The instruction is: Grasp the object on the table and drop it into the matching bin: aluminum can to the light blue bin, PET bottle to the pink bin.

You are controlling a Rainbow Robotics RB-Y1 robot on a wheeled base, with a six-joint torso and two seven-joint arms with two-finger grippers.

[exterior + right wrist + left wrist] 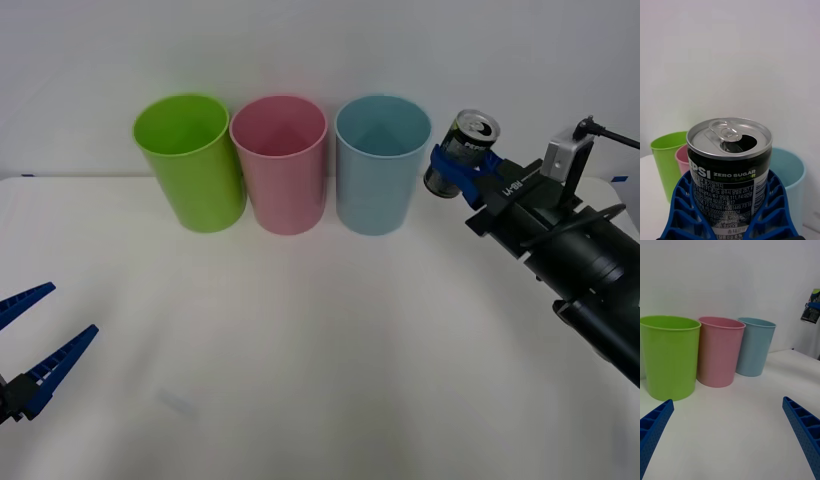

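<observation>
Over the wide white table (320, 360), the right gripper (462, 165) is clamping its blue ribbed fingers (775, 210) around the small silver-topped black drink can (461, 150), lifted just beside the tall light blue plastic bin (380, 180), while the left gripper (35, 340) is sitting wide open, holding nothing.

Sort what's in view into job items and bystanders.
Job items: aluminum can held in the right gripper, light blue bin, pink bin, table.
Bystanders: lime green bin; left gripper, open and idle over the table's near left.
</observation>
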